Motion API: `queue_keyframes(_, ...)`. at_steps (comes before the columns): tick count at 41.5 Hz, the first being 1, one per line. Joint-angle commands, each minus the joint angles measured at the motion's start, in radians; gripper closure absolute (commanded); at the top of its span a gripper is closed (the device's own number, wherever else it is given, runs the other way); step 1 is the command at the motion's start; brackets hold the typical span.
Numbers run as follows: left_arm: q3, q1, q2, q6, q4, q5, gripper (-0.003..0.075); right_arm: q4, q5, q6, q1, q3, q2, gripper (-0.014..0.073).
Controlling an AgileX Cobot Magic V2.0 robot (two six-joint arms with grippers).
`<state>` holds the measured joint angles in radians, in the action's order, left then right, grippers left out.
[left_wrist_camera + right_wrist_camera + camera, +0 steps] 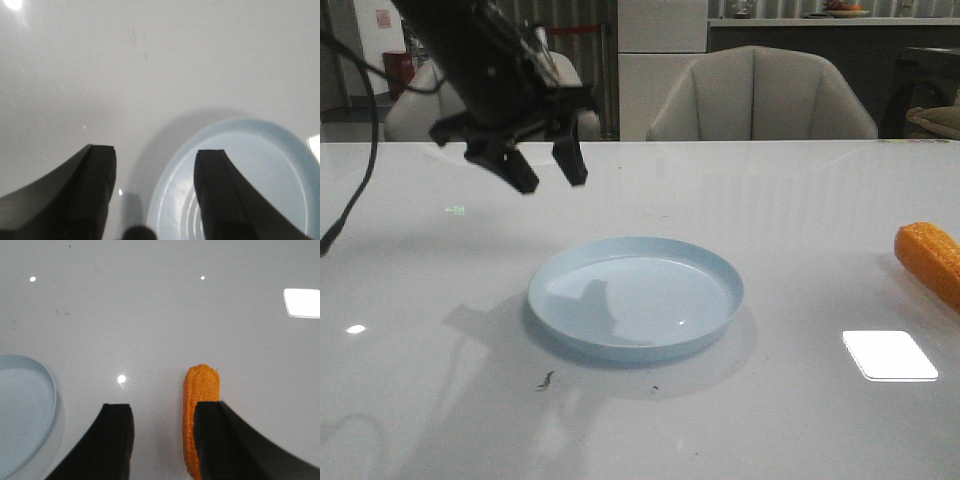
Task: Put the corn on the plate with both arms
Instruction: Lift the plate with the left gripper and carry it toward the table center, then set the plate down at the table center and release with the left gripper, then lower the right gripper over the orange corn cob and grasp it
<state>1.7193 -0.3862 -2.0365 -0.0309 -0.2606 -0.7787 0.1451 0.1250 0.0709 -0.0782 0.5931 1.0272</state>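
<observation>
**Corn lies off the plate, both sets of jaws spread and empty**

The left gripper [546,168] hangs above the counter [800,200], raised clear of the surface, its jaws parted with nothing between them. In the left wrist view the gripper [156,172] shows counter and part of the plate in the gap, while one of its fingers [220,190] overlaps the near edge of the plate [280,165]. So the plate sits partly under and beyond that finger, not centred between the jaws.

The pale blue plate [635,297] rests flat on the counter and holds nothing. A few small dark specks lie on the counter just beside its rim.

The right gripper [162,422] appears only in its own wrist view. Its jaws are also spread wide and hold nothing. The corn [199,390] lies flat on the counter just at the inner edge of one finger [225,440], which covers part of the cob; whether the two touch cannot be told. The rest of the gap between the jaws is bare counter. The plate's rim [50,385] shows well out past the other finger.

In the front view the corn [930,260] lies at the counter's far right, well apart from the plate.
</observation>
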Motion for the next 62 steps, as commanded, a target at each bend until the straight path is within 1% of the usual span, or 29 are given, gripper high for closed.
queue_keyframes(1, 0.078, 0.011, 0.114, 0.002, 0.090, 0.084, 0.0301, 0.004, -0.076, -0.001, 0.000, 0.038, -0.007, 0.0190)
queue_keyframes(3, 0.078, 0.017, 0.143, 0.002, 0.144, 0.122, 0.0301, 0.005, -0.042, -0.001, 0.002, 0.038, -0.005, 0.0190)
queue_keyframes(6, 0.078, 0.028, 0.182, 0.002, 0.192, 0.141, 0.0301, 0.008, -0.009, -0.002, 0.016, 0.039, 0.005, 0.0191)
queue_keyframes(10, 0.075, 0.057, 0.243, 0.002, 0.224, 0.141, 0.0301, 0.024, 0.028, -0.030, 0.079, 0.065, 0.038, 0.0191)
queue_keyframes(13, 0.063, 0.087, 0.285, 0.002, 0.225, 0.152, 0.0302, 0.031, 0.104, -0.071, 0.144, 0.121, 0.079, 0.0191)
queue_keyframes(17, 0.025, 0.135, 0.348, 0.002, 0.225, 0.191, 0.0302, 0.022, 0.223, -0.060, 0.218, 0.214, 0.148, 0.0191)
queue_keyframes(19, -0.015, 0.161, 0.381, 0.002, 0.225, 0.225, 0.0302, 0.011, 0.278, -0.037, 0.230, 0.274, 0.185, 0.0191)
queue_keyframes(24, -0.149, 0.216, 0.468, 0.002, 0.225, 0.322, 0.0302, 0.008, 0.367, 0.010, 0.228, 0.389, 0.281, 0.0191)
queue_keyframes(27, -0.244, 0.241, 0.519, 0.002, 0.224, 0.355, 0.0302, 0.008, 0.406, 0.033, 0.226, 0.447, 0.343, 0.0191)
queue_keyframes(31, -0.371, 0.266, 0.583, 0.002, 0.224, 0.366, 0.0302, 0.008, 0.448, 0.041, 0.226, 0.513, 0.430, 0.0191)
queue_keyframes(34, -0.469, 0.280, 0.626, 0.002, 0.224, 0.375, 0.0302, 0.014, 0.475, 0.041, 0.224, 0.556, 0.495, 0.0191)
queue_keyframes(43, -0.758, 0.281, 0.758, 0.002, 0.222, 0.491, 0.0302, 0.028, 0.533, 0.046, 0.202, 0.634, 0.639, 0.0191)
queue_keyframes(47, -0.836, 0.281, 0.803, 0.002, 0.212, 0.504, 0.0302, 0.046, 0.552, 0.071, 0.184, 0.642, 0.669, 0.0191)
queue_keyframes(52, -0.904, 0.281, 0.843, 0.002, 0.193, 0.507, 0.0302, 0.048, 0.536, 0.089, 0.164, 0.643, 0.692, 0.0191)
queue_keyframes(57, -0.935, 0.281, 0.865, 0.002, 0.187, 0.507, 0.0302, 0.049, 0.514, 0.089, 0.163, 0.644, 0.696, 0.0191)
queue_keyframes(62, -0.939, 0.281, 0.869, 0.002, 0.184, 0.507, 0.0302, 0.074, 0.526, 0.087, 0.161, 0.644, 0.700, 0.0185)
